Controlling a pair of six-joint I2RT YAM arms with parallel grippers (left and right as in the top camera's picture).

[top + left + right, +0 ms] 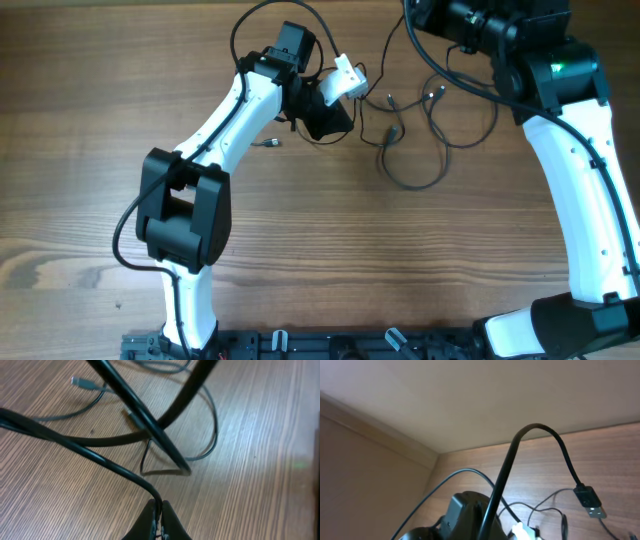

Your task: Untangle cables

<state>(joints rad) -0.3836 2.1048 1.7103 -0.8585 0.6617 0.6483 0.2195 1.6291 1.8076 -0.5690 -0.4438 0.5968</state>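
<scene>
Thin black cables (412,183) lie in loose loops with small plug ends on the wooden table between the arms. My left gripper (325,122) is at their left edge; in the left wrist view its jaws (160,510) are shut on one black cable (100,457) that runs up and to the left, over other strands and a grey plug (77,381). My right gripper (418,15) is at the top edge. In the right wrist view a cable (512,460) rises from below, arches over and ends in a hanging USB plug (589,501); the jaws themselves are hidden.
A small loose plug (270,143) lies on the table just left of the left gripper. The left arm's wrist (465,510) shows below the lifted cable in the right wrist view. The far table edge and a wall lie behind.
</scene>
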